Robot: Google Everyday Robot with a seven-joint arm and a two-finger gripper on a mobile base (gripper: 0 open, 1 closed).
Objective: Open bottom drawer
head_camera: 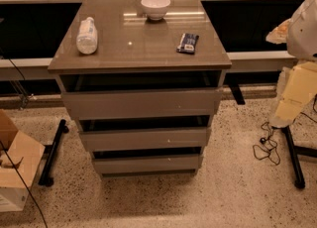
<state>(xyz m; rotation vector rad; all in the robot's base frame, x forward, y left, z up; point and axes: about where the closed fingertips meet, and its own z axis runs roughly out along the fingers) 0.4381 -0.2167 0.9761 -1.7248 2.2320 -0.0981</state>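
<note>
The grey three-drawer cabinet [141, 108] sits centre frame on the speckled floor [233, 192]. Its glossy grey top surface [143, 43] carries a clear plastic bottle [87, 35] lying on its side at left, a white ceramic bowl [155, 7] at the back centre, and a dark snack packet [187, 42] at right.

The target is the bottom drawer [147, 163], the lowest grey front just above the floor. It looks closed, or close to it: its front sits set back a little from the middle drawer [145, 138], which is set back from the top drawer [141, 103]. Dark gaps show above each front. No handle is visible; the grip point is probably the upper lip at the dark gap.

The gripper is in view. The white and cream shape [297, 73] at the right edge is part of the robot, the right gripper, but the state of the jaws can't be told.

Judged step: approach, with no contact yet. The next move calls for bringing the gripper low, level with the bottom drawer's top edge, hooking the lip near centre and pulling straight out. Clearance to the floor is tight. A cardboard box [17, 172] sits at left and a black cable [267, 147] on the floor at right, both apart from the cabinet.
</note>
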